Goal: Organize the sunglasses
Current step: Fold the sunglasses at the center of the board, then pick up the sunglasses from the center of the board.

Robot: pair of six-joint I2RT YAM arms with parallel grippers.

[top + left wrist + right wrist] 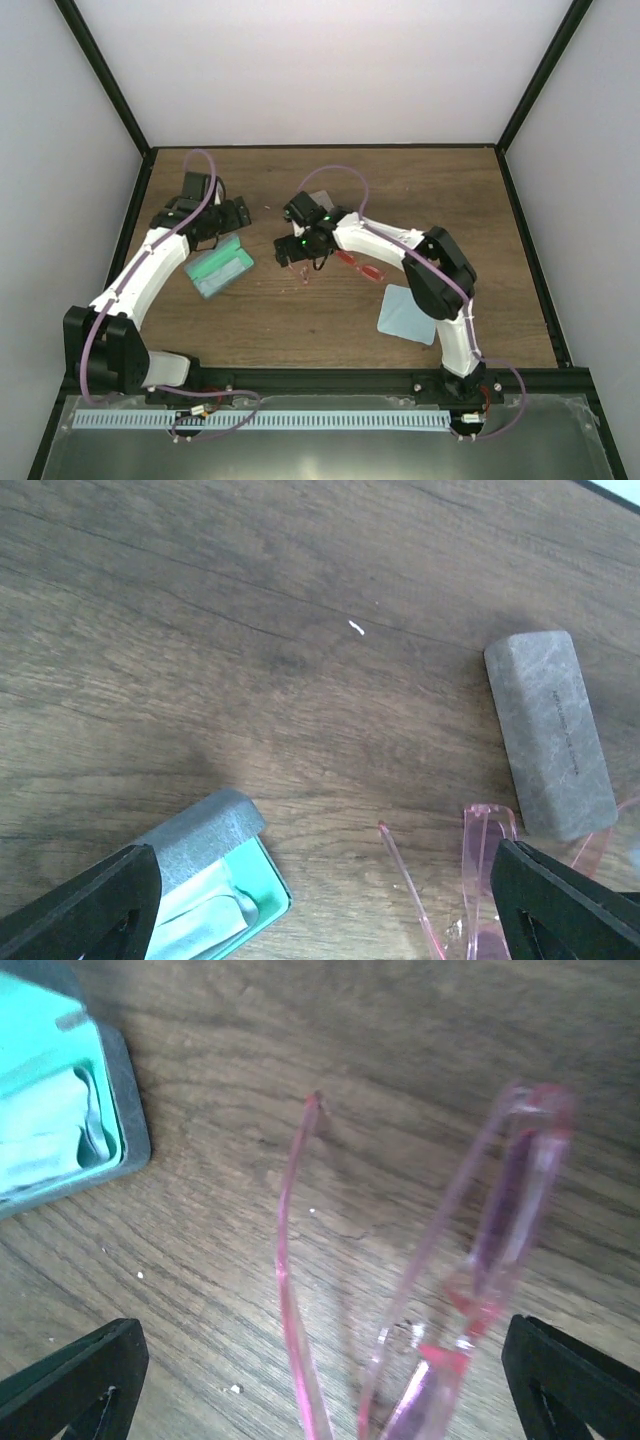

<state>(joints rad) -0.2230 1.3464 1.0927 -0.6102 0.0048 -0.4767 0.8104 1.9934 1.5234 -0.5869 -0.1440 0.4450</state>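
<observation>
The sunglasses (pixel 470 1290) are a pink-red translucent pair lying on the wooden table with one arm swung out. They lie between the wide-open fingers of my right gripper (pixel 320 1400), and neither finger touches them. From above the sunglasses (pixel 362 266) show beside my right gripper (pixel 297 250). My left gripper (pixel 325 920) is open over bare wood, with the sunglasses (pixel 480 880) by its right finger and the open case by its left. From above my left gripper (pixel 232 213) hangs just above the open case.
An open grey case with a teal lining (pixel 218 266) holds a pale cloth (pixel 205 910). A shut grey oblong case (pixel 552 732) lies behind the right gripper. A light-blue square cloth (pixel 405 313) lies near the right arm's base.
</observation>
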